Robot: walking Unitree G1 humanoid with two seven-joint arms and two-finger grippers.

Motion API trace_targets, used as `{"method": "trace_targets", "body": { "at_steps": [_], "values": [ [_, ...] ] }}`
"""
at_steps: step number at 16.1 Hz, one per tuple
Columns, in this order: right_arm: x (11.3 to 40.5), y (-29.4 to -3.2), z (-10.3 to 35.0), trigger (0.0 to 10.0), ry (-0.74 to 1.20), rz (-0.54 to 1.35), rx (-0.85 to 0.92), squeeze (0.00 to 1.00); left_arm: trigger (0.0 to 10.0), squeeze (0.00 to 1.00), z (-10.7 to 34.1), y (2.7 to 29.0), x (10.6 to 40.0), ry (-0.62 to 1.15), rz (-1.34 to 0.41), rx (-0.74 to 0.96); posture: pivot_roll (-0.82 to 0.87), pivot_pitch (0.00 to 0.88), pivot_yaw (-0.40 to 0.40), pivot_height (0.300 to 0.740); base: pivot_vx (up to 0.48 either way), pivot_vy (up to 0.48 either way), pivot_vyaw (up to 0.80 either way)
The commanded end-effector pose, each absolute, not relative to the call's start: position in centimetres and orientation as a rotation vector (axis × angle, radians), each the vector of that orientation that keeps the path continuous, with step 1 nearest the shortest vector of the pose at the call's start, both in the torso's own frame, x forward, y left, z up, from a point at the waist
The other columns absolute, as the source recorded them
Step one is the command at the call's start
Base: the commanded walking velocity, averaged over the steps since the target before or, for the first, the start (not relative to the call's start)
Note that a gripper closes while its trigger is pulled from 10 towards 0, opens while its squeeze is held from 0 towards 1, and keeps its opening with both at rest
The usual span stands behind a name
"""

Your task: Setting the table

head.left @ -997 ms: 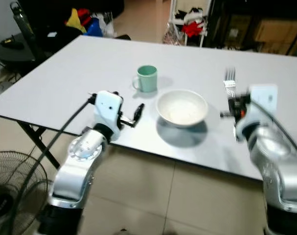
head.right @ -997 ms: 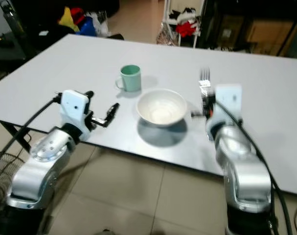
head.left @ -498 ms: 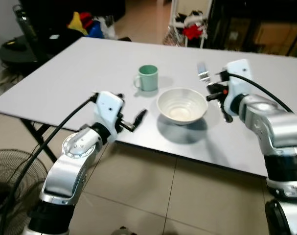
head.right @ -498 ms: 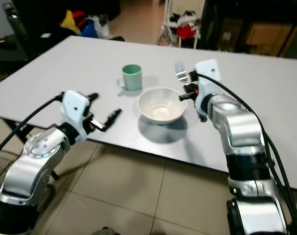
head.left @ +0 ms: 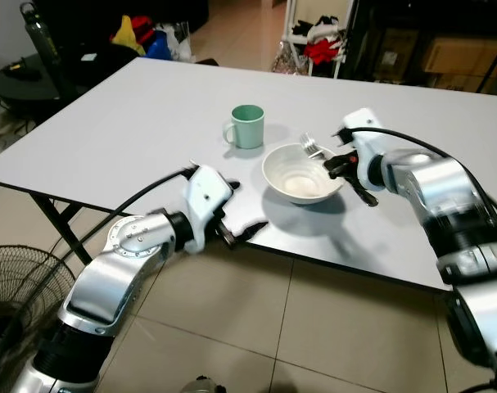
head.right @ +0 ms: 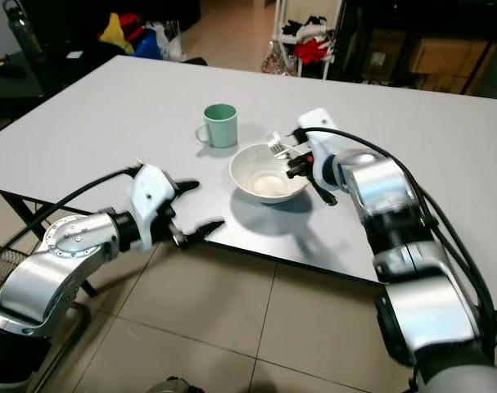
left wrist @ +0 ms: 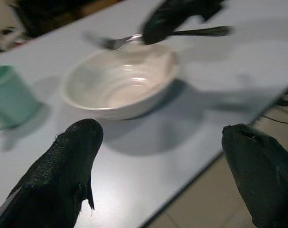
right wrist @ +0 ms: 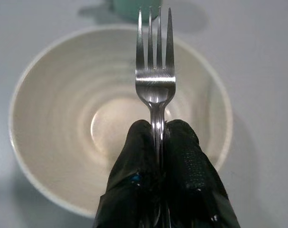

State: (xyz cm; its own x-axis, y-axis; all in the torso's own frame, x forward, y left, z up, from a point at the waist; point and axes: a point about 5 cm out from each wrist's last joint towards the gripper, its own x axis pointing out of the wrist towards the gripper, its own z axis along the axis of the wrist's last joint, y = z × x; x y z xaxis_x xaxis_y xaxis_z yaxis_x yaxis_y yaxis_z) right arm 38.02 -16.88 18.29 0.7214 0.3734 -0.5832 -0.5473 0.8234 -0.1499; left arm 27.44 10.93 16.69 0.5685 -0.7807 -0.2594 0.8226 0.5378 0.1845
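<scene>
A white bowl (head.left: 301, 174) stands near the front edge of the grey table (head.left: 150, 106), with a green mug (head.left: 247, 127) just behind it to the left. My right gripper (head.left: 340, 162) is shut on a silver fork (right wrist: 155, 80), and holds it over the bowl's right rim with the tines pointing toward the mug. My left gripper (head.left: 241, 210) is open at the table's front edge, left of the bowl, fingers (left wrist: 70, 166) spread wide with nothing between them.
A floor fan (head.left: 19, 303) stands at the lower left beside the table leg. Bags and clothes (head.left: 146, 37) lie beyond the far left corner, and a rack (head.left: 318, 33) stands behind the table. Tiled floor lies in front.
My right gripper has carried the fork leftward and down, from beside the bowl to over its rim. My left gripper has swung down, to the right and nearer to me, its fingers still spread wide.
</scene>
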Motion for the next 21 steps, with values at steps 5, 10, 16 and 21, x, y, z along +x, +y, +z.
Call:
{"method": "trace_targets", "body": {
  "at_steps": [5, 10, 16, 21],
  "values": [
    [38.9, -15.8, 18.1, 10.0, 0.602, 0.603, -0.417, 0.0, 10.0, 0.0, 16.8, 10.5, 27.2, 0.168, -0.991, 0.317, 0.05, 0.0, 0.047, 0.74, 0.0, 0.0, 0.0],
    [39.4, -15.4, 17.6, 10.0, 0.632, 0.615, -0.437, 1.0, 10.0, 0.0, 16.7, 10.5, 26.9, 0.18, -0.984, 0.31, 0.07, 0.0, 0.03, 0.74, 0.0, 0.0, 0.0],
    [39.8, -15.8, 18.2, 10.0, 0.607, 0.602, -0.433, 1.0, 10.0, 0.0, 16.8, 10.5, 27.0, 0.175, -0.966, 0.309, 0.06, 0.0, 0.024, 0.74, 0.0, 0.0, 0.0],
    [38.6, -17.1, 24.4, 10.0, 0.262, 0.571, -0.304, 1.0, 10.0, 0.0, 17.8, 11.4, 27.8, 0.089, -0.824, 0.245, 0.03, 0.0, 0.061, 0.74, 0.0, 0.0, 0.0]
  ]
}}
